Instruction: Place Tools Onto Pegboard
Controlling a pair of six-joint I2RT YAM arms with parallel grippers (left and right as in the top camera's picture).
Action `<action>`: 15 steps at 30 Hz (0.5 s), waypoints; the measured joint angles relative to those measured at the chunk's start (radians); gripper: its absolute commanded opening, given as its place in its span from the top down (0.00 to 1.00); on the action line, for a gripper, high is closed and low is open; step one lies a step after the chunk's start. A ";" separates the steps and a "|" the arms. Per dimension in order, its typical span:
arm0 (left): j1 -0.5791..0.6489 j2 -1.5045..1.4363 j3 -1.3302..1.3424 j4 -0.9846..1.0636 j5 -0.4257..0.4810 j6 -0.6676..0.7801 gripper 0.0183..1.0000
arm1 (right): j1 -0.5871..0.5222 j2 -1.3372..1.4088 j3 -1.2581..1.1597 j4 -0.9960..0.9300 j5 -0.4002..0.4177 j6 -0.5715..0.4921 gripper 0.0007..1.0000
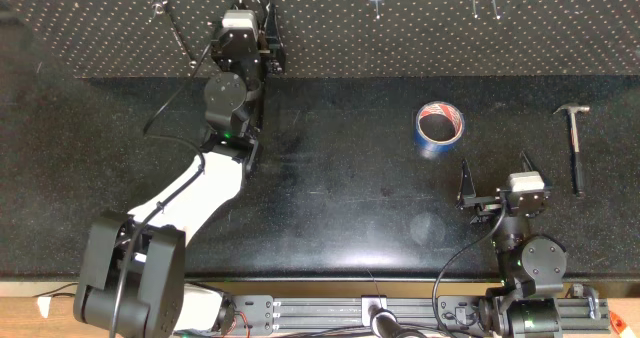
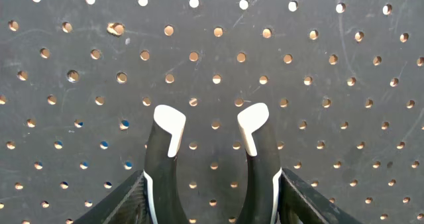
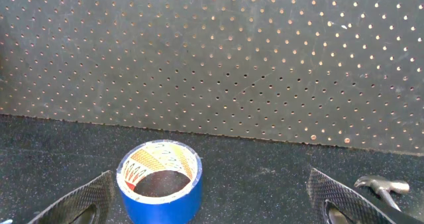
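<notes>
The blue tape roll (image 1: pixel 439 128) lies flat on the black table (image 1: pixel 340 178), right of centre in the top view. Its core faces up, a pale printed liner runs round the inside, and dark table shows through the hole. Over by the right edge of the frame the hammer (image 1: pixel 574 148) lies lengthwise, silver head toward the pegboard (image 1: pixel 400 38) and dark handle pointing down the picture, well apart from the roll.

The right gripper (image 1: pixel 496 180) sits at lower right, below and between those two, with its fingers spread wide and nothing held. In its wrist view the roll stands just ahead and the hammer head shows at the lower right corner.

A broad stretch of table lies between the roll and the left arm (image 1: pixel 200 193). At upper left of centre, the left gripper (image 2: pixel 212 128) is close up to the pegboard, its white pads (image 2: pixel 170 128) parted with only perforated board showing between them.

Along the top edge a metal hook (image 1: pixel 376 0) and a second hook (image 1: pixel 483 0) stick out of the board. At upper left a thin dark item (image 1: pixel 175 36) hangs slantwise, too slim to identify.
</notes>
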 measured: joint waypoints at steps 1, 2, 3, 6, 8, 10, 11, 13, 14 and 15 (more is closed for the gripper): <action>0.000 0.005 0.000 0.000 0.000 0.000 0.99 | 0.000 0.000 0.000 0.000 0.000 0.000 0.05; 0.000 0.011 0.000 0.000 0.003 0.000 0.99 | 0.000 0.000 0.000 0.000 0.000 0.000 0.05; 0.000 0.020 0.000 0.001 0.006 0.000 0.99 | 0.000 0.000 0.000 0.000 0.000 0.000 0.05; 0.000 0.048 0.000 0.001 0.007 0.000 0.99 | 0.000 0.000 0.000 0.000 0.000 0.000 0.05; 0.000 0.061 0.000 0.000 0.008 0.000 0.91 | 0.000 0.000 0.000 0.000 0.000 0.000 0.05; 0.000 0.061 0.000 0.001 0.007 0.000 0.63 | 0.000 0.000 0.000 0.000 0.000 0.000 0.05; 0.000 0.061 0.000 0.000 0.008 0.000 0.60 | 0.000 0.000 0.000 0.000 0.000 0.000 0.05; 0.000 0.061 0.000 0.000 0.008 0.000 0.49 | 0.000 0.000 0.000 0.000 0.000 0.000 0.05; 0.000 0.061 0.000 0.000 0.008 0.000 0.43 | 0.000 0.000 0.000 0.000 0.000 0.000 0.05; 0.000 0.061 0.000 0.000 0.008 0.000 0.39 | 0.000 0.000 0.000 0.000 0.000 0.000 0.05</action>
